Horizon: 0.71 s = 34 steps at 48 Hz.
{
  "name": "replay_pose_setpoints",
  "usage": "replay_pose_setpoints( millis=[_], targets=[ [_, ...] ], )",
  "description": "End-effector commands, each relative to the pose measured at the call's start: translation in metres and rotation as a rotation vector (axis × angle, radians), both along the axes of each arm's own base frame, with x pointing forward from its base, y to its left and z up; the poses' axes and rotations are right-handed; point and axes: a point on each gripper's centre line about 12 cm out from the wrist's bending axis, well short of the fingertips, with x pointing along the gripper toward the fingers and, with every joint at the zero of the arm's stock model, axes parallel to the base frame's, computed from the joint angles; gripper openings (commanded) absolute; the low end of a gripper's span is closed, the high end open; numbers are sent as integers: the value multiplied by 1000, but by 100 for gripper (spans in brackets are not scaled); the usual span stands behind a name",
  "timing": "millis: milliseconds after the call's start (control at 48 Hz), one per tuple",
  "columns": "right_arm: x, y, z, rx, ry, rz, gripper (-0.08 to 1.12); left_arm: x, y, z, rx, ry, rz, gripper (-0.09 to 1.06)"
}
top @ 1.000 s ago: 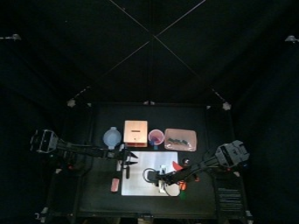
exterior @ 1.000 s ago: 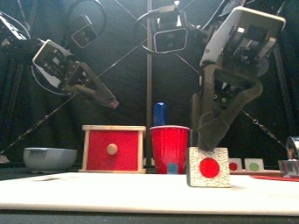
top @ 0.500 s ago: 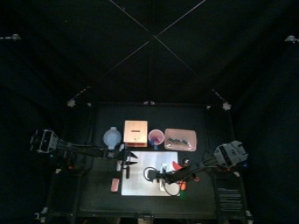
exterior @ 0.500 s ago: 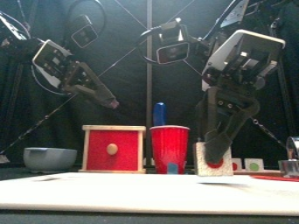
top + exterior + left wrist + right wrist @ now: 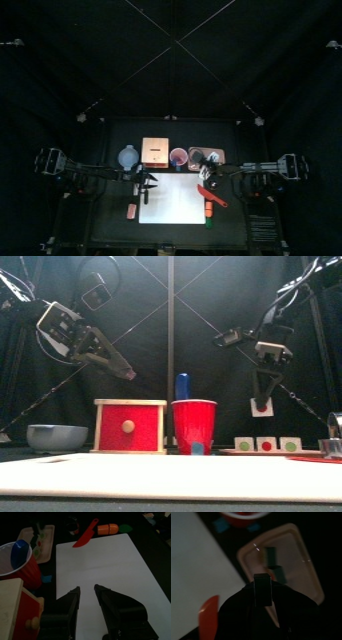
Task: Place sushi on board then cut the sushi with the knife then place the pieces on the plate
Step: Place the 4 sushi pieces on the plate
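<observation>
My right gripper hangs above the pink tray, shut on one dark sushi piece with a white end face. Other pieces lie on the tray; their end faces stand in a row in the front view. The white board lies at the front, and the red knife rests across its right edge. A toy carrot sits by the board's front right corner. My left gripper hovers open over the board's left part, holding nothing.
Along the back stand the blue-grey bowl, the wooden box with its red drawer front, and the red cup with the blue spoon in it. The cup stands just left of the tray.
My right gripper has lifted the sushi piece off the board and carried it back and to the right, above the tray. The left arm has stayed put.
</observation>
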Motion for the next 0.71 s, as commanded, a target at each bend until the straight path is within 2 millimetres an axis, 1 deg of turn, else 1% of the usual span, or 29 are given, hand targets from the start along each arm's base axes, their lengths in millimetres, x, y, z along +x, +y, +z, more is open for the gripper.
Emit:
replay_pose_setpoints(
  millis=[21, 125, 250, 375, 500, 583, 708],
  targets=[
    [-19, -32, 3, -11, -59, -108, 58, 2, 1, 6, 5, -21, -1, 72],
    [-34, -56, -10, 2, -93, -191, 58, 2, 2, 6, 6, -22, 0, 72],
    [-43, -72, -26, 28, -135, -243, 58, 2, 3, 6, 6, -22, 3, 72],
    [-45, -75, -42, 59, -150, -258, 61, 2, 2, 6, 6, -23, 3, 72],
    [-46, -76, -53, 77, -122, -264, 68, 2, 3, 6, 8, -23, 4, 72],
    [-45, -76, -56, 85, -111, -265, 76, 2, 4, 6, 7, -23, 7, 72],
    [-44, -76, -52, 79, -116, -266, 86, 2, 4, 6, 6, -21, 7, 72]
  ],
)
